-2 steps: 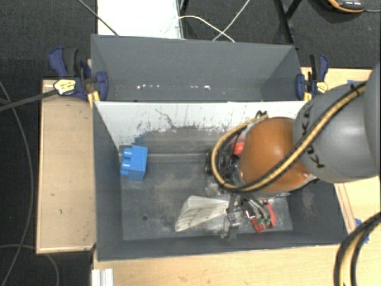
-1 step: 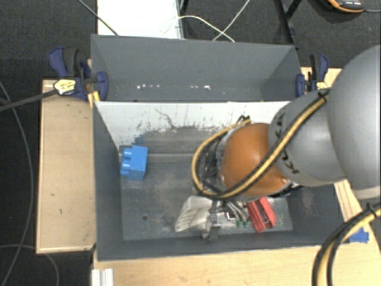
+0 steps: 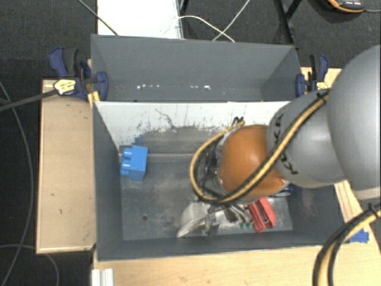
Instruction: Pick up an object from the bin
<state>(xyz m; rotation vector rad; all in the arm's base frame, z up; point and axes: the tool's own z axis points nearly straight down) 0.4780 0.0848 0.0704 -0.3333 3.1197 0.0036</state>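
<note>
Camera view, single frame.

- Arm [image 3: 351,130] enters from the right of the frame. Its orange wrist cover [image 3: 244,157] sits over the lower centre of the grey metal bin [image 3: 110,177], with black-and-yellow cables [image 3: 199,171] looped round the cover's left side.
- Pincer [image 3: 219,214]: dark parts show just below the orange cover, low over the bin floor near the front wall. How far open it is cannot be told, nor whether it has hold of anything.
- Nearest things: a silvery crumpled piece [image 3: 193,220], just left of the pincer and apparently touching it, and a red ridged block [image 3: 261,214], just right of it, lower right of the bin. Small dark and green bits [image 3: 241,221] lie between them; too small to identify.
- Blue plastic block [image 3: 133,161]: alone at the left of the bin floor, well apart from the pincer.
</note>
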